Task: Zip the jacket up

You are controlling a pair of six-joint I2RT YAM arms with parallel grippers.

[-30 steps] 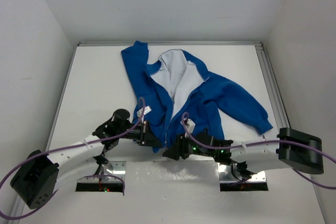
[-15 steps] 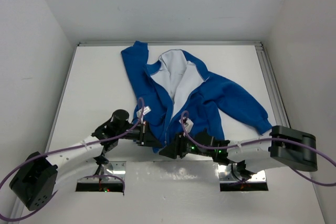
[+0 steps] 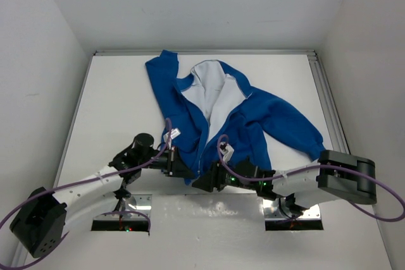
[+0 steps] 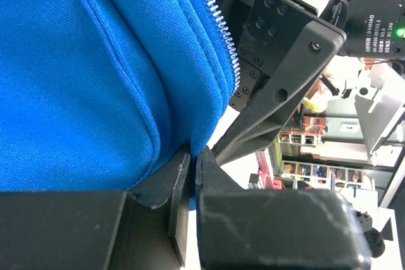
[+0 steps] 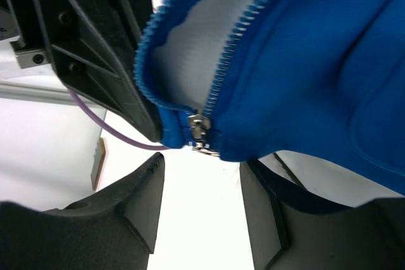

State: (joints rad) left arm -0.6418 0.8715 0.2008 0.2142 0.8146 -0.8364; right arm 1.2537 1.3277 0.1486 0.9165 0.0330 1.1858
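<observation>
Top view first. The jacket (image 3: 266,115) lies flat mid-table, collar toward the far edge. Its front is open in a V of white lining, and one sleeve is flung out to the right. The left arm (image 3: 95,184) slants in low from the near left corner, and the left gripper (image 3: 183,170) is right at the bottom hem. The right arm (image 3: 304,175) stretches almost flat along the near edge. It puts the right gripper (image 3: 201,183) at the same hem, just beside its partner, the two all but touching. There is bare table (image 3: 114,99) to the left of the jacket. Walls stand close on both sides, and a metal rail (image 3: 326,105) runs along the right edge.

Left wrist view: the fingers are pressed together, pinching a fold of blue hem between them — a firm clamp on the jacket. The zipper teeth (image 4: 221,36) run up the fabric edge above. The right gripper's black body crowds in just beyond, with very little room between them.

Right wrist view: these fingers stand apart with nothing between them. The metal slider (image 5: 199,132) sits at the foot of the zipper, just beyond the gap and not gripped. Two rows of teeth rise from it and spread around the white lining. The left gripper's dark finger sits against the jacket's corner on the left, and a purple cable (image 5: 107,128) shows past it.
</observation>
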